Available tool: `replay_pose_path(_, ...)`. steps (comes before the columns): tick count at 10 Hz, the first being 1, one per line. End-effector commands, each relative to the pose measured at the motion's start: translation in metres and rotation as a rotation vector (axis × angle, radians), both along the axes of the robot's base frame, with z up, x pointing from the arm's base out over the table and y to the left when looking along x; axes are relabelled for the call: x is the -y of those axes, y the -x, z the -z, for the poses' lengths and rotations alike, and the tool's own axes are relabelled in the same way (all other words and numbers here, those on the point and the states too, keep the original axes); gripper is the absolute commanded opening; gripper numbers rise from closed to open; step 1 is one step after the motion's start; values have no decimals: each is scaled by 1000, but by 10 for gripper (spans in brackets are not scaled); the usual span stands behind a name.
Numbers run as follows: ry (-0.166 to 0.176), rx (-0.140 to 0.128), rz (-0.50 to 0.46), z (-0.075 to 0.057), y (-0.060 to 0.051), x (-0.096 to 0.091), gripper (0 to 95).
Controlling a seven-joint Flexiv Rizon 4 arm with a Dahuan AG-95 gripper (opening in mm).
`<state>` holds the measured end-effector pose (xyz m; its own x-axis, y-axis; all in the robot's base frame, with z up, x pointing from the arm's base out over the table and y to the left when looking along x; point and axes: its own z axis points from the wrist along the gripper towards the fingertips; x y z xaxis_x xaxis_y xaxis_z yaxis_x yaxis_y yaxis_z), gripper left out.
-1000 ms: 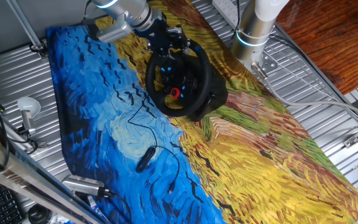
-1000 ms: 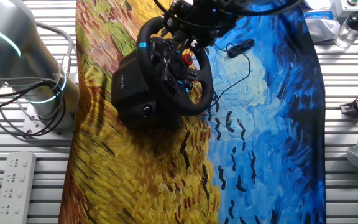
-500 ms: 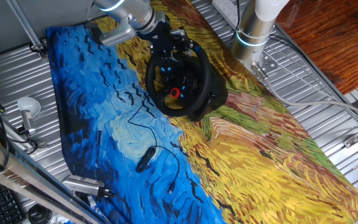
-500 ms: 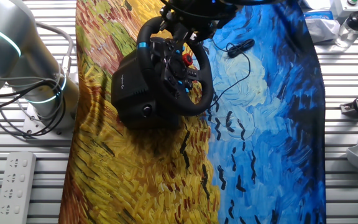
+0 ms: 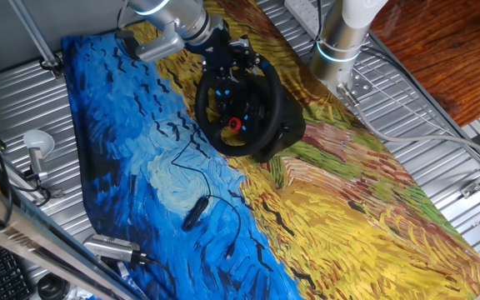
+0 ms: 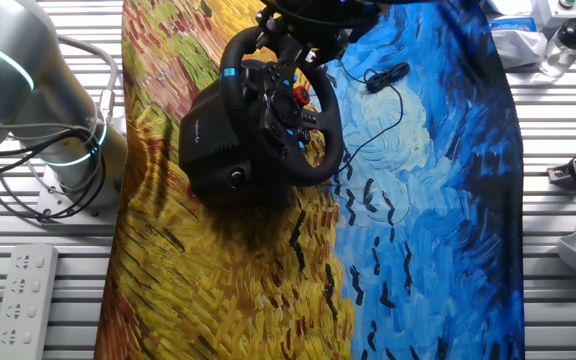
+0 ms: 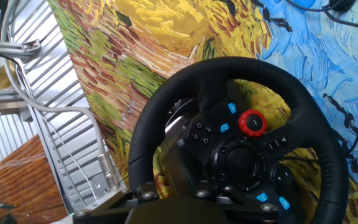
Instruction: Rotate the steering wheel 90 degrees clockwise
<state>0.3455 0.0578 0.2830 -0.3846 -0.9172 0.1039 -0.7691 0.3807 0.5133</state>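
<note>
- The arm [image 5: 163, 15] reaches in from the top edge in one fixed view, its wrist angled downward.
- The pincer [image 5: 233, 57] is black, fingers pointing down; whether its jaws are parted or closed cannot be told.

1. Bright, even overhead light; colours on the painted cloth [image 5: 323, 208] look vivid.
2. Soft shadow beside the steering wheel [image 6: 283, 105].
3. Hand view sharp, its bottom edge dark.

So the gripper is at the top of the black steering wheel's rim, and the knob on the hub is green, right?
Not quite: the knob on the black steering wheel hub is red, not green, as the hand view shows. The gripper is at the top of the rim, as you said.
</note>
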Motion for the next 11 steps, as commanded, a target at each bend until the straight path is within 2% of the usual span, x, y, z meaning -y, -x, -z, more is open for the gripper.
replay_pose_path(1, -2, 2, 5, 0, 0, 0, 380)
replay_pose_path(11, 2, 3, 16, -1, 0, 5, 380)
